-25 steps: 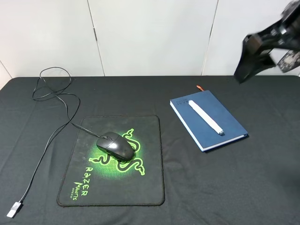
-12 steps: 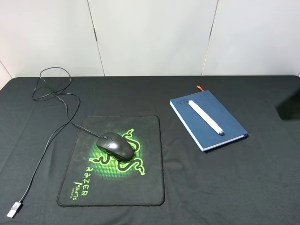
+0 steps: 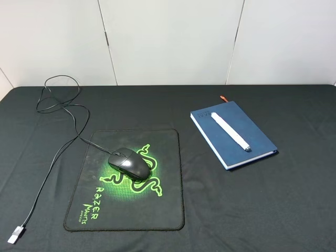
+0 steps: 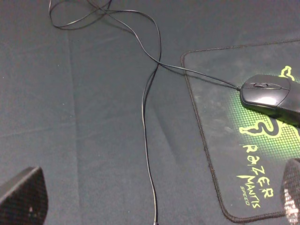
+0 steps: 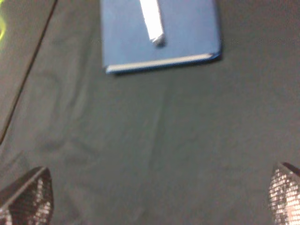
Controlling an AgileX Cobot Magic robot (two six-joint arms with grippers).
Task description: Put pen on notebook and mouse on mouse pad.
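1. Pen point(image 3: 230, 131) lies flat along the notebook point(image 3: 249, 137), resting on its blue cover, grey tip toward the near edge
2. Mouse point(image 3: 129, 163) sits on the pad point(image 3: 157, 210), over the green snake logo; its cable point(image 3: 58, 152) trails off the pad's far left corner, loops at the back of the worktop and runs forward to a silver plug point(image 3: 17, 234) near the front left
3. Right pincer point(image 5: 161, 199) is spread wide, its two fingertips at opposite edges of the right wrist view; it holds nothing and hangs over bare cloth just short of the notebook's near edge
4. Left pincer point(image 4: 159, 199) also stands open, fingertips far apart, empty, above the cable and the pad's left edge
5. Neither pincer shows in the high view
6. Worktop point(image 3: 294, 210) is covered in black cloth, faintly creased
7. Behind it stands a plain white panelled wall point(image 3: 168, 42) with thin vertical seams
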